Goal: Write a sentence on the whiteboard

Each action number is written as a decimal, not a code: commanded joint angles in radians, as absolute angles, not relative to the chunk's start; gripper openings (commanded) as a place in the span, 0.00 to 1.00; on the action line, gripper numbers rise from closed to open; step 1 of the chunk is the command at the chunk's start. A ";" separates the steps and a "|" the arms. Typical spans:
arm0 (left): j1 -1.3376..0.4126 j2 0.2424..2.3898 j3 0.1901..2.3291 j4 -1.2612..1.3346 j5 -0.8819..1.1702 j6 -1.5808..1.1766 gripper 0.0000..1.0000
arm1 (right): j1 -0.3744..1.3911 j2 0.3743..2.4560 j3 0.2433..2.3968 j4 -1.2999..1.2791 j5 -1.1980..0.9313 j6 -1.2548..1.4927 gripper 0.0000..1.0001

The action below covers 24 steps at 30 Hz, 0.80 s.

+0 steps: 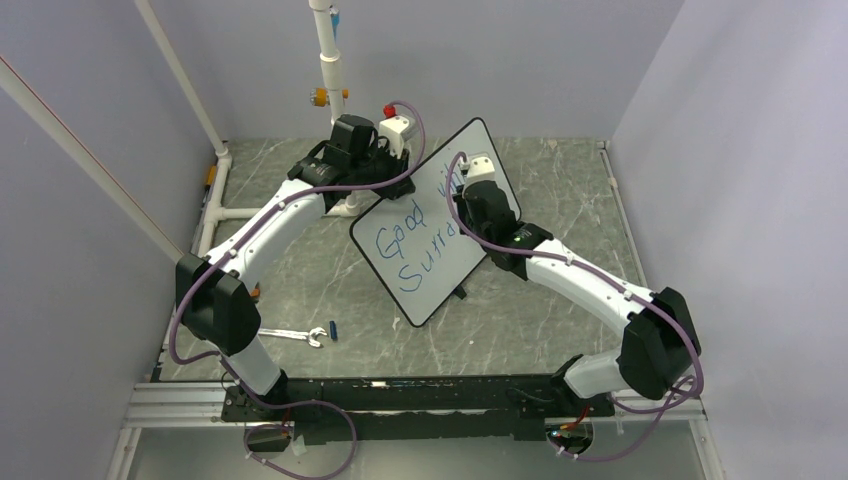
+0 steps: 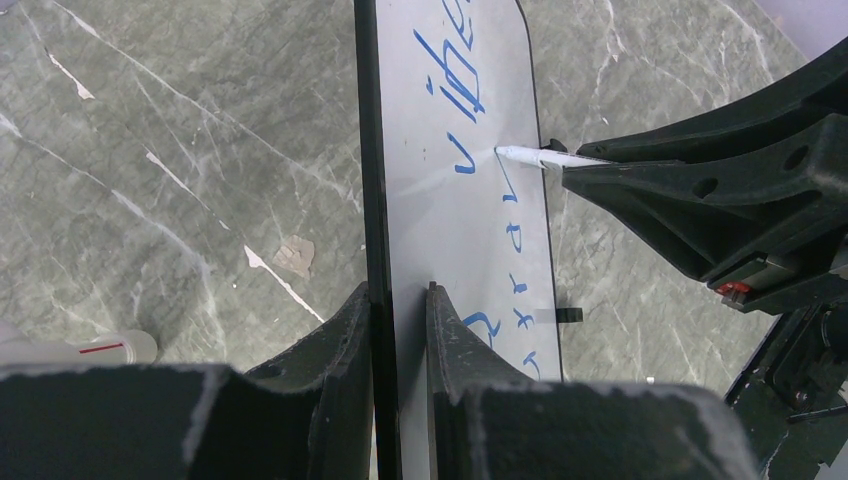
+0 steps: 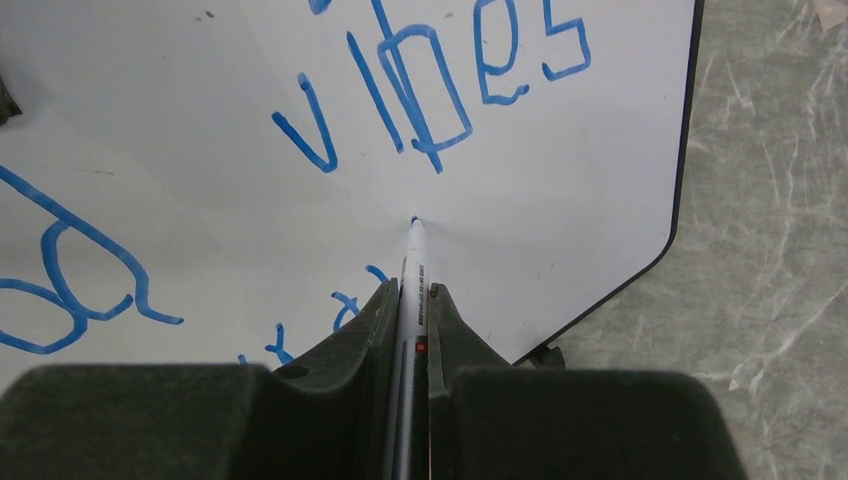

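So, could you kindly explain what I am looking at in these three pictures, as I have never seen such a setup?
These are two robot arms bolted at a table's near edge. The wide picture comes from a fixed camera above and behind them; the other two come from a camera on each wrist. The left arm has its jaws clamped on the edge of a whiteboard, holding it. The right arm has its jaws shut on a marker, its tip at the board just below the blue lettering, "Good vibes". A wrench and a small blue piece, perhaps the marker's cap, lie on the marbled table.
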State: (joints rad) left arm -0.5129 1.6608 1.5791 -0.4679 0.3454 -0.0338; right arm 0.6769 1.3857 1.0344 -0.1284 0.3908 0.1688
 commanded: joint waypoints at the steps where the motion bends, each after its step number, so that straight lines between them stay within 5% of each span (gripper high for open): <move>1: -0.523 1.626 1.585 -0.431 0.340 0.040 0.00 | 0.677 1.356 0.995 -0.096 0.354 0.202 0.00; 24: -0.522 1.629 1.586 -0.431 0.341 0.041 0.00 | 0.678 1.298 0.979 -0.157 0.471 0.208 0.00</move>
